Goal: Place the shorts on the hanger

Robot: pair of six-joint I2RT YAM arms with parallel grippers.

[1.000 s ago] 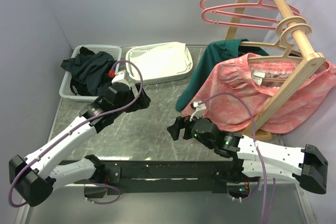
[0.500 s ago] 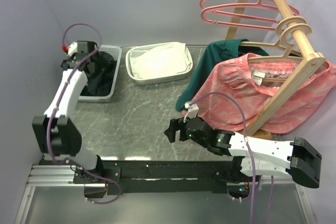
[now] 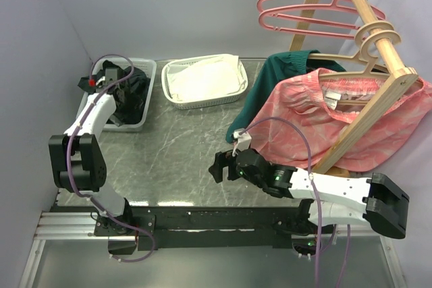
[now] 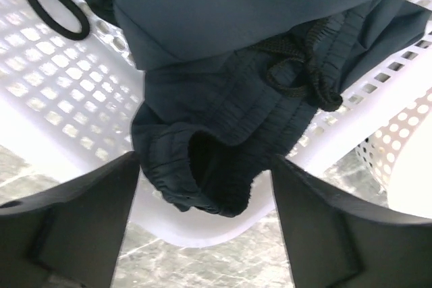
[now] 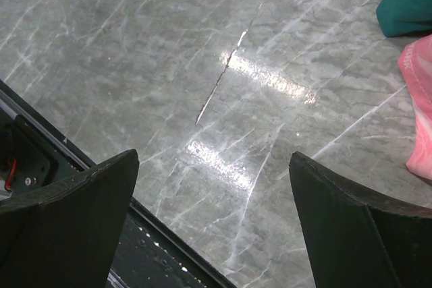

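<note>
Dark navy drawstring shorts (image 3: 135, 85) lay crumpled in a white perforated basket (image 3: 131, 126), upper left; the thin pink plastic hanger (image 3: 310, 9) hung upper right.

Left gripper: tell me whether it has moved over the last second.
Yes. The left gripper swung left and back from mid-table to over the left basket holding the dark shorts.

The left arm (image 3: 91, 116) reaches far forward and to the left, its lower link upright beside the base, its forearm extended and its wrist bent downward. The left end effector (image 4: 204, 166) points down, its fingers (image 4: 81, 220) spread wide apart. The right arm (image 3: 337, 190) lies low, stretched leftward from its base. The right end effector (image 3: 219, 165) gapes too, fingers well separated.
</note>
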